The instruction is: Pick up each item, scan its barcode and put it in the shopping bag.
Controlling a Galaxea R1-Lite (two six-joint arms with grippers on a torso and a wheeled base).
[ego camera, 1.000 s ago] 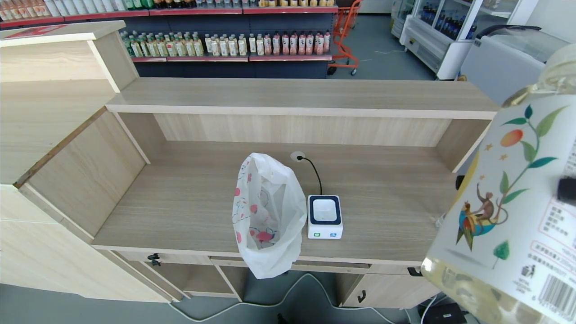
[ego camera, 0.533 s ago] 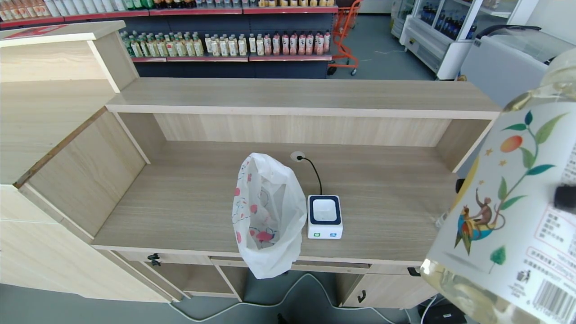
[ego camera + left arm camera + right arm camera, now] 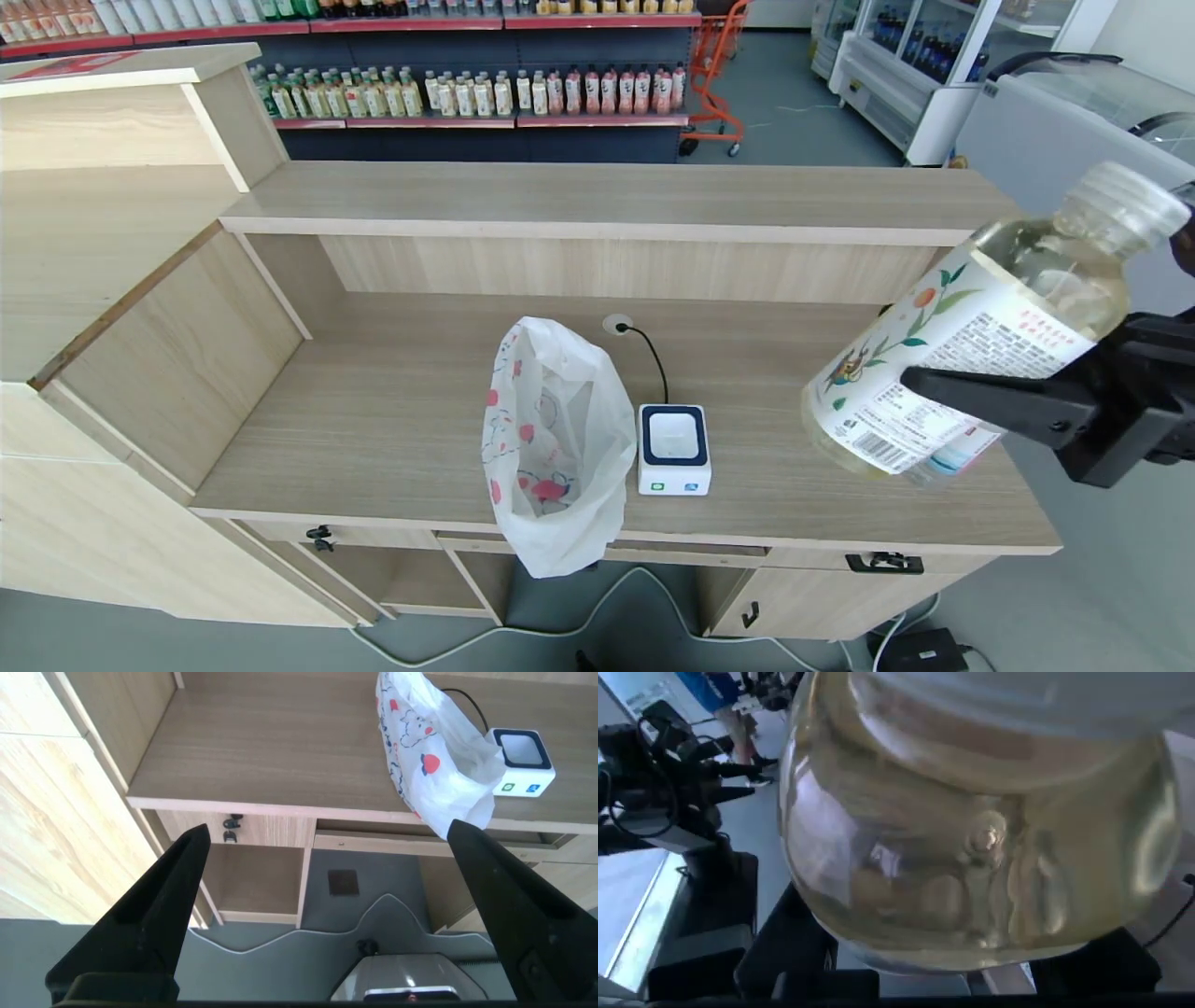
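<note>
A clear bottle (image 3: 971, 317) of pale yellow drink with a white illustrated label hangs tilted over the counter's right end, cap up and to the right. My right gripper (image 3: 971, 385) is shut on the bottle's labelled middle, and a barcode shows near the base. In the right wrist view the bottle (image 3: 971, 849) sits very close. The white shopping bag (image 3: 555, 448) with red prints stands open at the counter's front edge. Just right of it lies the white scanner (image 3: 673, 448). My left gripper (image 3: 327, 943) hangs open in front of the counter, higher than its top, with the shopping bag (image 3: 420, 756) and scanner (image 3: 523, 761) beyond it.
A wooden counter (image 3: 373, 429) has a raised back shelf (image 3: 616, 201) and a side wall on the left. A black cable (image 3: 653, 359) runs from the scanner to a hole. Store shelves with drinks (image 3: 467, 93) and freezers (image 3: 934, 75) stand behind.
The bottle in my right gripper has moved away from the head camera, down toward the counter's right end, and tilted more. The black finger across its label now shows.
</note>
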